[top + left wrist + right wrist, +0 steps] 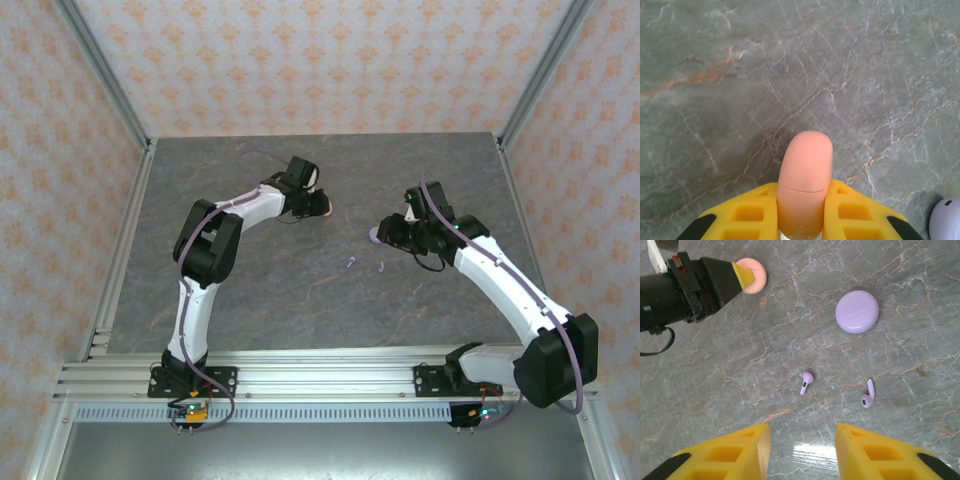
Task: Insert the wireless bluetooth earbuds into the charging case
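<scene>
Lab cell: aluminium rails (320, 375), patterned walls (330, 60)

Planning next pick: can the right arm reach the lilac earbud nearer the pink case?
Likely yes: the right gripper is open, and that lilac earbud lies on bare table just ahead of it, nothing between.

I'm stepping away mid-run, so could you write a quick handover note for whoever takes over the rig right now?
The left gripper is shut on the pink case, which looks closed.
The right gripper is open and empty, pointing at the lilac earbuds.
The lilac earbuds lie loose on the table, one beside the other. The lilac case sits closed beyond them.
Done: neither lilac earbud is in its case.
Left: open the lilac case and seat both. I cannot tell what the pink case contains.
</scene>
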### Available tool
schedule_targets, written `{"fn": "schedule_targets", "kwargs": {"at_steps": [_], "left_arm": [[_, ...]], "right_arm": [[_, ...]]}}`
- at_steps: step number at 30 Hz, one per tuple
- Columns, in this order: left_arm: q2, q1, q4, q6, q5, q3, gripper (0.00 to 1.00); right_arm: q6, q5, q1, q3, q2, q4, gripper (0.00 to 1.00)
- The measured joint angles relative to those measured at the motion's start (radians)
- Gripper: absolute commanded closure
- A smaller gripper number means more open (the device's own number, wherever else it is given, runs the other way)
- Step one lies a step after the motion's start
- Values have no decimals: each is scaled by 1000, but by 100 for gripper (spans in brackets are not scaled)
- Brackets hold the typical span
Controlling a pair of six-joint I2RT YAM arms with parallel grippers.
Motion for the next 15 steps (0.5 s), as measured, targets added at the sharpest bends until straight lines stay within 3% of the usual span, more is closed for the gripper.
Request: {"fn": "schedule_targets", "kwargs": {"at_steps": [6,15], "left_arm": [[40,2,-29,5,2,67,70],[62,6,-129,58,-49,113,46]], "right_arm": [[-9,11,0,0,0,-8,59],[-27,42,0,-2,0,-29,55]]}}
